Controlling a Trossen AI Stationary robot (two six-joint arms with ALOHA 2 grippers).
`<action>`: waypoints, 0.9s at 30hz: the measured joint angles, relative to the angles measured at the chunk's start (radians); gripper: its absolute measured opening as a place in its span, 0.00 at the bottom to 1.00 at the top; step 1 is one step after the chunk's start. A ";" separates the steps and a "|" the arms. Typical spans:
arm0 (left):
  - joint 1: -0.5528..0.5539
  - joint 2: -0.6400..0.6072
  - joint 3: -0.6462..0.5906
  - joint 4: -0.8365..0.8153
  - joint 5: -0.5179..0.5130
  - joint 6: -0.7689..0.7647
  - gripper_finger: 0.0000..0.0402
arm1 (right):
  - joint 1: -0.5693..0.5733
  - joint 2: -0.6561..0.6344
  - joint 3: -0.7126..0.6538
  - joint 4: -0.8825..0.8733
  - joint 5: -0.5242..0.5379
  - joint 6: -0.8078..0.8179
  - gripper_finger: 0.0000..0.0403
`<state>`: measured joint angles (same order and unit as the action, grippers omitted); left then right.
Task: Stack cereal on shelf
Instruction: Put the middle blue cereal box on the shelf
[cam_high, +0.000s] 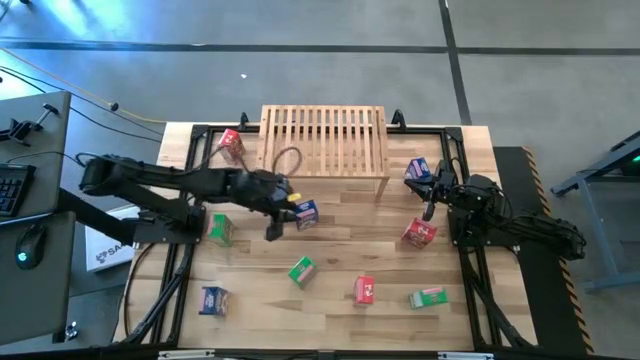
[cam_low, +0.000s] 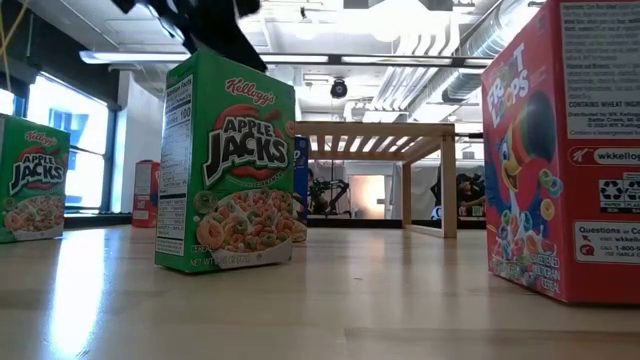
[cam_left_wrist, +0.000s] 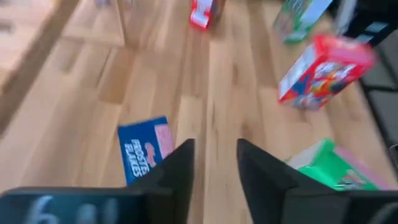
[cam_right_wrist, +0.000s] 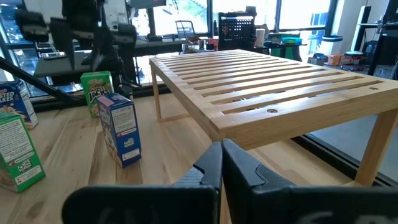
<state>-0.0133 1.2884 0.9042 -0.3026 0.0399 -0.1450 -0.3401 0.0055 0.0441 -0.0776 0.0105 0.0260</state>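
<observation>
Several small cereal boxes, blue, red and green, stand or lie scattered on the wooden table. The slatted wooden shelf (cam_high: 323, 140) stands at the table's far edge with nothing on top. My left gripper (cam_high: 283, 215) hovers near the table's middle, open, nothing between its fingers (cam_left_wrist: 214, 155). Just beside it is a blue box (cam_high: 307, 213), which the left wrist view shows by one finger (cam_left_wrist: 144, 149). My right gripper (cam_high: 430, 203) waits shut at the right, its fingertips together (cam_right_wrist: 222, 155), next to another blue box (cam_high: 417, 170) and a red one (cam_high: 419, 233).
Green boxes (cam_high: 220, 229) (cam_high: 301, 270) (cam_high: 428, 297), red boxes (cam_high: 230, 143) (cam_high: 364, 290) and a blue one (cam_high: 213, 299) dot the table's left and near parts. In the low view a green box (cam_low: 230, 165) and a red box (cam_low: 565, 150) stand close in front of the shelf (cam_low: 375, 135).
</observation>
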 joint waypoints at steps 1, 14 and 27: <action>-0.007 0.025 0.019 -0.018 -0.026 0.000 0.34 | 0.000 0.000 0.000 0.000 0.000 0.000 0.00; -0.056 0.258 0.262 -0.237 -0.293 -0.027 0.58 | 0.000 0.001 0.000 0.000 0.000 0.000 0.00; -0.056 0.360 0.358 -0.378 -0.335 -0.153 0.65 | 0.000 0.002 0.000 0.000 0.000 0.000 0.00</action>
<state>-0.0694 1.6485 1.2625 -0.6804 -0.2947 -0.2976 -0.3398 0.0071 0.0438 -0.0777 0.0105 0.0261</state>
